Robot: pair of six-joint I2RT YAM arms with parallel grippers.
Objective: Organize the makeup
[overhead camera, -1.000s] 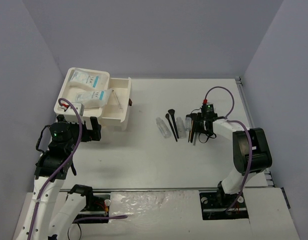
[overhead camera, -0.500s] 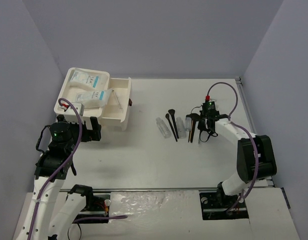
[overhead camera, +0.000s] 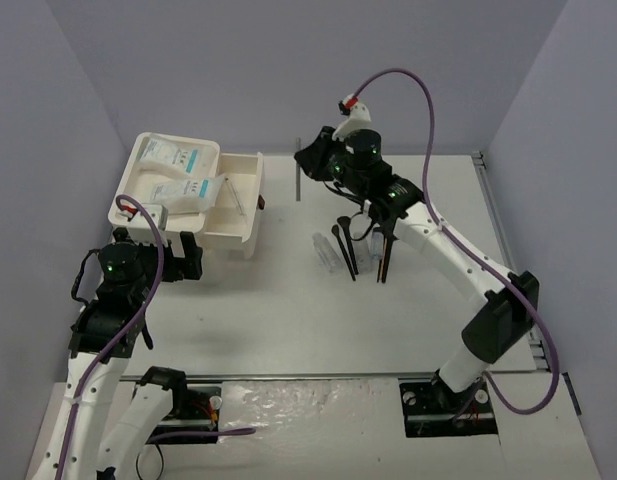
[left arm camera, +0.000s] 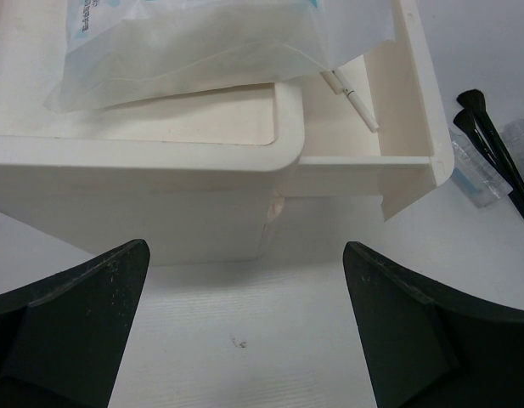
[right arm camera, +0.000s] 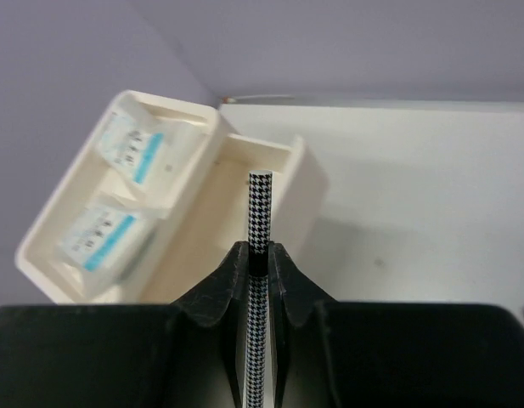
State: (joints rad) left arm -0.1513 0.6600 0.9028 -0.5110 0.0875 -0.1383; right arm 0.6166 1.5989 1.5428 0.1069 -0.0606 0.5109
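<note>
Print, near: the patterned stick (right arm camera: pixel 260 212) is showing a fine black-and-white houndstooth check and no words.
Print, far: the two flat white packets (overhead camera: pixel 184 190) are carrying teal-blue labels. Their lettering is coming out too small to read from above and is blurring in the right wrist view.
Surface: a white table (overhead camera: pixel 288 310) is bearing everything.
Room: plain pale lilac walls (overhead camera: pixel 318 70) are closing the table in on the left, the right and the far side.
Left gripper (left arm camera: pixel 245 247): it is hovering well above the table at the near left, jaws standing wide apart with nothing between them. It is facing the near wall of the white box (left arm camera: pixel 160 204).
Loose makeup: black brushes (overhead camera: pixel 343 243), clear tubes (overhead camera: pixel 328 255) and a brown stick (overhead camera: pixel 385 258) are lying side by side at the middle of the table. They are well apart from the left gripper and nearer than the right one.
Right gripper (right arm camera: pixel 259 255): its fingers are pressing together on the patterned stick, whose end is reaching out past the fingertips. From above, the gripper is hanging over the far part of the table, near the box's right side but apart from it.
Box, far left: the packets are lying one behind the other in its main tray. A thin white stick (left arm camera: pixel 351 89) is lying slanted in the open side compartment (left arm camera: pixel 414 161).
</note>
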